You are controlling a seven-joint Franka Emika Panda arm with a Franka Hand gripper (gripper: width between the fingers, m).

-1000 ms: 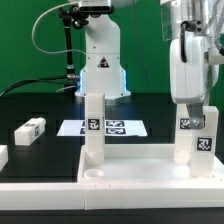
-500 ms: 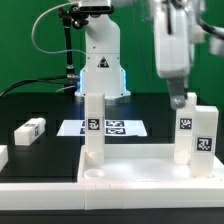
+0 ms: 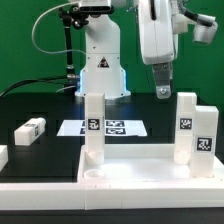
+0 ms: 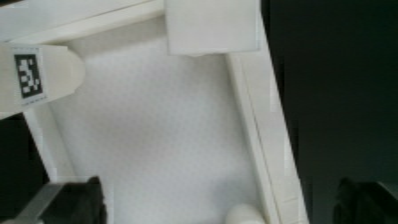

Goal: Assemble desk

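The white desk tabletop panel (image 3: 140,168) lies at the front of the exterior view. Three square tagged legs stand upright in it, one on the exterior view's left (image 3: 93,128) and two on its right (image 3: 196,128). My gripper (image 3: 162,91) hangs open and empty above and just left of the right legs, not touching it. In the wrist view the panel's textured face (image 4: 160,130) fills the middle of the picture. A tagged leg (image 4: 32,80) and a second leg (image 4: 217,28) stand on it. My dark fingertips (image 4: 68,203) are spread wide, and the gripper (image 4: 217,205) holds nothing.
A loose tagged leg (image 3: 30,129) lies on the black table at the exterior view's left, and another white part (image 3: 3,157) is at the left edge. The marker board (image 3: 125,127) lies behind the panel. The robot base (image 3: 100,60) stands at the back.
My gripper has let go of one of the right legs and risen, moving toward the exterior view's left. The leg stays standing in the panel.
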